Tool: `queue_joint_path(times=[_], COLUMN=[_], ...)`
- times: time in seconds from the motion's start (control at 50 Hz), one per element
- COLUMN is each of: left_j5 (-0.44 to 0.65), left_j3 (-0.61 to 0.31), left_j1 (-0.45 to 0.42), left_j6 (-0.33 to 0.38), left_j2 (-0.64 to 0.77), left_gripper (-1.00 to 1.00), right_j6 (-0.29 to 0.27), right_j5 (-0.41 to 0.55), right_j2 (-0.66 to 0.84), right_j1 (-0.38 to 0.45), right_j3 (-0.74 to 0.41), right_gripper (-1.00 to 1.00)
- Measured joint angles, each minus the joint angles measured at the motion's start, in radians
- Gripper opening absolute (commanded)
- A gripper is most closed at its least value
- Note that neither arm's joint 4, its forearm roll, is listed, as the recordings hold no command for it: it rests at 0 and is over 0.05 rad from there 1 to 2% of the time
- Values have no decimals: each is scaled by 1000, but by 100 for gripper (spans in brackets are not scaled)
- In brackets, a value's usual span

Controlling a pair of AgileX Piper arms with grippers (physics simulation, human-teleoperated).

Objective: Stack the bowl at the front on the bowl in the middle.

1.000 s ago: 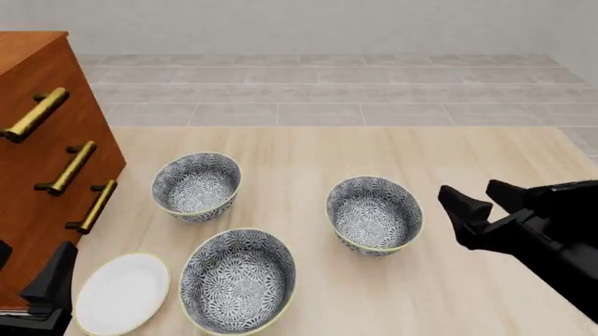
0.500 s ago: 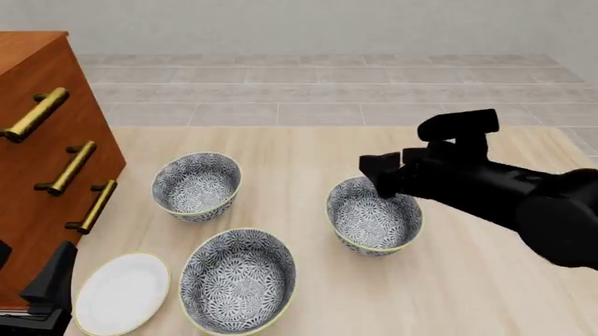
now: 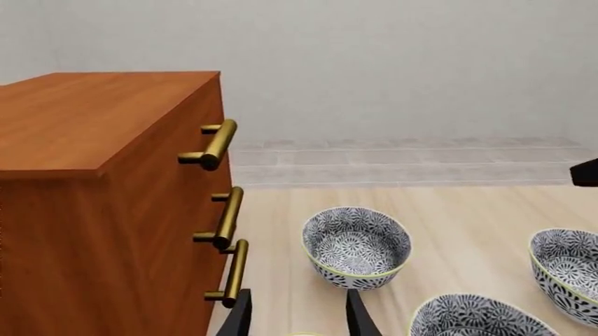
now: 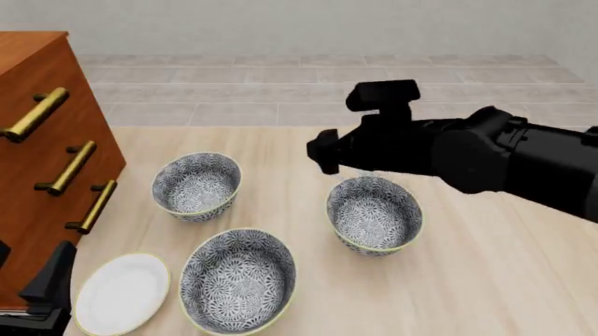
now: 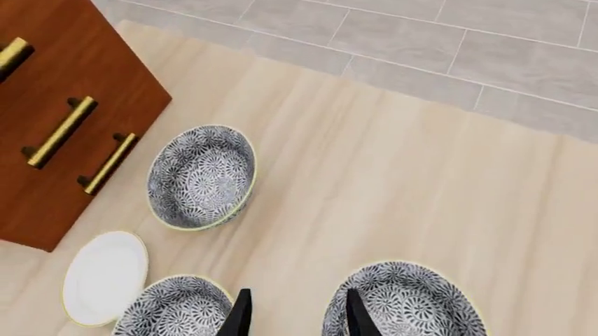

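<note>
Hovering above the tabletop (image 4: 486, 280), the right gripper (image 4: 325, 151) holds nothing with fingers parted, the left gripper (image 3: 294, 318) likewise, while the bowl at the front (image 4: 238, 280) sits at eight o'clock from the bowl in the middle (image 4: 374, 214).

right arm (image 4: 467, 157) clear of far rim of bowl in the middle (image 4: 374, 213) | bowl at the front (image 4: 238, 280) near rim cut off | left gripper (image 4: 42, 294) mostly out of frame

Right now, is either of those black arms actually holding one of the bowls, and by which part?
No. The right gripper hangs open above the table, clear of every bowl. The left gripper is open too, its fingers empty.
</note>
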Motion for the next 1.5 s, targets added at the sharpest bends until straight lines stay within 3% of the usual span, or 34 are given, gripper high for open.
queue_joint_path(times=[0.44,0.92,1.5], left_j5=[-4,-9,3], left_j3=[-3,-5,-19], left_j1=[8,9,13], left_j6=[-2,-9,-25], left_j2=[2,7,7], left_gripper=[100,100,100], right_j6=[43,67,96], right_j5=[119,227,284], right_j2=[235,430,622], right_j1=[68,89,134], right_j3=[-275,-516,-708], right_gripper=[100,100,100])
